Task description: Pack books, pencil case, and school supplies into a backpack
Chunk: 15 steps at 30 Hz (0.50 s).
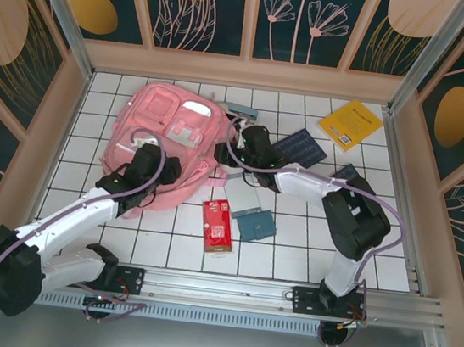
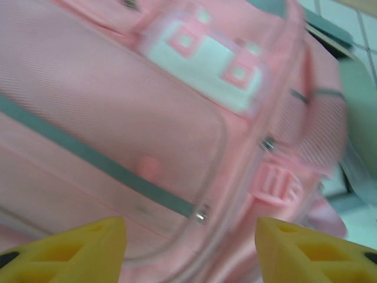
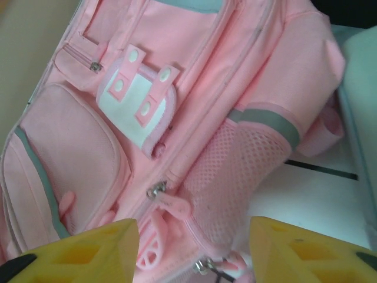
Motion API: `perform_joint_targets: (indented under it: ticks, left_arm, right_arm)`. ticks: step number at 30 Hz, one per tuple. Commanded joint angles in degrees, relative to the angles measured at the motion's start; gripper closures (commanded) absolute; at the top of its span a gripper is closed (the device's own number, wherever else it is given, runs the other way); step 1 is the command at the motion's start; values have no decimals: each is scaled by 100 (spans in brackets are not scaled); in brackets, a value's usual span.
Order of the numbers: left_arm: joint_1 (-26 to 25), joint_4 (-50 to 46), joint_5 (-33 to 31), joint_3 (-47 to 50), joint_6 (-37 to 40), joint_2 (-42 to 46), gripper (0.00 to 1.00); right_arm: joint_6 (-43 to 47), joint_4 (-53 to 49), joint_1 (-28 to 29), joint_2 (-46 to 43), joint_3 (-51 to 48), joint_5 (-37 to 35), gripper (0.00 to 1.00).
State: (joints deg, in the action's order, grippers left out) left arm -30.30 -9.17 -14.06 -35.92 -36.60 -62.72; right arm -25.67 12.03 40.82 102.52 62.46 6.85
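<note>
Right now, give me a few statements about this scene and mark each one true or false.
1. The yellow book lies on the table, outside the backpack. True.
2. The left tool is shut on the red packet. False: it is open over the backpack, and the packet lies on the table.
3. The right tool is open and holds nothing. True.
4. The teal square lies on the backpack. False: it lies on the table beside the red packet.

pink backpack, yellow book, seemingly navy book
</note>
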Motion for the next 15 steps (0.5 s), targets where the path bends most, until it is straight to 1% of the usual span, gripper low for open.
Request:
perform_joint_targets:
  ticks: [1,4,6,8,11,15]
  left_arm:
    - [-437,123,325,-182,694,-401,44]
    - [-719,4,179,-375,981,-797,45]
    - [-841,27,197,-435,1177,-976,45]
    - [-951,10,154,-513,1369,-1189,42]
    - [-1052,-134,-121,-695,1559,-1502,40]
    - [-1266,-405,-484,-927,1790,-1838,37]
  right_arm:
    - [182,238,-80,-366,-410,-107,45]
    - [150,396,-200,-592,-728,-51,42]
    - [116,541,-287,-742,-945,33,42]
    - [97,757,-353,-905,-1159,135,38]
    - [157,1012,-387,-1070,-1369,244,32]
    - [194,1376,-390,-1162,-1571,404,32]
